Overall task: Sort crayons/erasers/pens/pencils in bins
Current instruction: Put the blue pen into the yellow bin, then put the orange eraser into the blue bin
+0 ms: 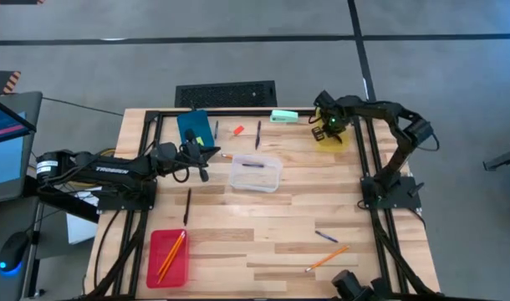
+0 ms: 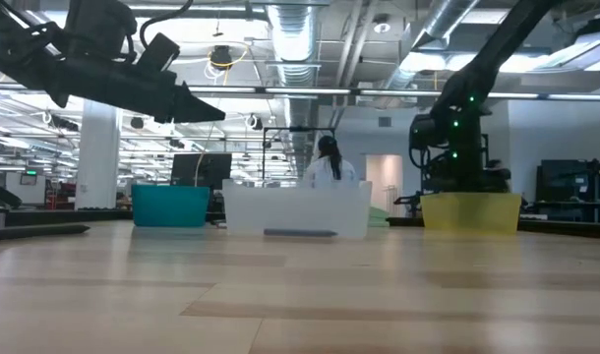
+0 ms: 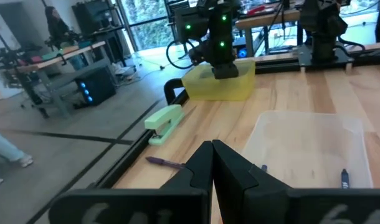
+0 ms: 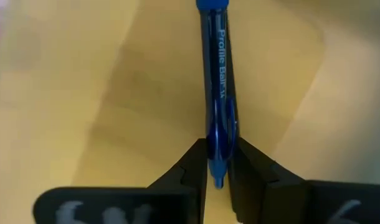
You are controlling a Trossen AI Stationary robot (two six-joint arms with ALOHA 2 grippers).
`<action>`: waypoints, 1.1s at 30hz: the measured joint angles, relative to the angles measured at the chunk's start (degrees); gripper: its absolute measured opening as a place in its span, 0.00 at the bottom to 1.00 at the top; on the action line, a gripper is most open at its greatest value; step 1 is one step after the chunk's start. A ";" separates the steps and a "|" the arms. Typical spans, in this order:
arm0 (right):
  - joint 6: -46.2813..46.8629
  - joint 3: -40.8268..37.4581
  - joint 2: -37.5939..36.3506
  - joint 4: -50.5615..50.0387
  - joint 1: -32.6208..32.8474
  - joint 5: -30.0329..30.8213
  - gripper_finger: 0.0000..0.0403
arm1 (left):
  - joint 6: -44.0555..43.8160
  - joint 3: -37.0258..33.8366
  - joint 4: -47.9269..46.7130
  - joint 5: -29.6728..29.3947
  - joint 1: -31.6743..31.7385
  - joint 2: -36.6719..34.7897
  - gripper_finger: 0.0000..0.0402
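Observation:
My right gripper (image 1: 330, 127) hangs over the translucent yellow bin (image 1: 329, 139) at the table's far right and is shut on a blue pen (image 4: 216, 74). In the low view it dips into the yellow bin (image 2: 472, 211). My left gripper (image 3: 212, 163) is shut and empty, hovering between the blue bin (image 1: 194, 127) and the clear bin (image 1: 255, 174), which holds one dark pen (image 1: 253, 165). The red bin (image 1: 168, 255) holds orange pencils. Loose pens (image 1: 258, 134) (image 1: 187, 205) (image 1: 326, 237), a pencil (image 1: 326, 257) and an orange-red eraser (image 1: 237, 130) lie flat on the table. My right gripper pinches the blue pen between its two fingers at the clip end (image 4: 218, 140). It comes from above, pointing down into the yellow bin. The pen runs along the fingers and sticks out past their tips. Whether its far end touches the bin's floor I cannot tell.
A mint-green stapler (image 1: 284, 115) lies near the far edge beside the yellow bin. A black frame rail (image 1: 238, 110) runs along the far edge and down both sides. A computer tower sits beyond the table. A person (image 2: 330, 162) stands in the room behind.

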 joint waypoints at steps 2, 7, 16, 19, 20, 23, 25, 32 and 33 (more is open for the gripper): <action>0.00 -0.11 -0.96 -0.35 0.21 -0.40 0.18 | 0.08 0.00 0.00 0.02 0.00 0.00 0.00; -0.07 -0.09 -4.49 -2.14 0.45 -0.47 0.23 | -0.38 0.00 0.00 0.04 0.00 0.00 0.00; -5.37 -0.07 -9.38 -5.92 2.15 -0.30 0.45 | -1.76 0.00 0.15 0.04 0.00 0.00 0.00; -10.87 -0.07 -10.88 -5.74 3.38 0.38 0.45 | -2.44 0.00 0.14 0.07 0.00 0.00 0.00; -12.36 -0.07 -11.66 -5.19 4.00 1.03 0.44 | -3.15 0.00 0.15 0.19 0.00 0.00 0.00; -15.55 -0.07 -14.86 -2.76 6.15 1.18 0.33 | -4.60 0.00 0.13 0.65 0.00 0.00 0.00; -17.45 -0.56 -17.87 0.66 8.06 1.17 0.24 | -5.34 0.00 0.09 0.76 0.00 0.00 0.00; -20.85 -13.58 -30.16 26.98 13.22 -8.82 0.02 | -4.52 4.58 -9.05 3.14 0.00 0.07 0.00; -20.44 -15.81 -31.68 30.60 14.10 -10.41 0.03 | -3.48 6.25 -12.10 3.49 0.00 0.43 0.00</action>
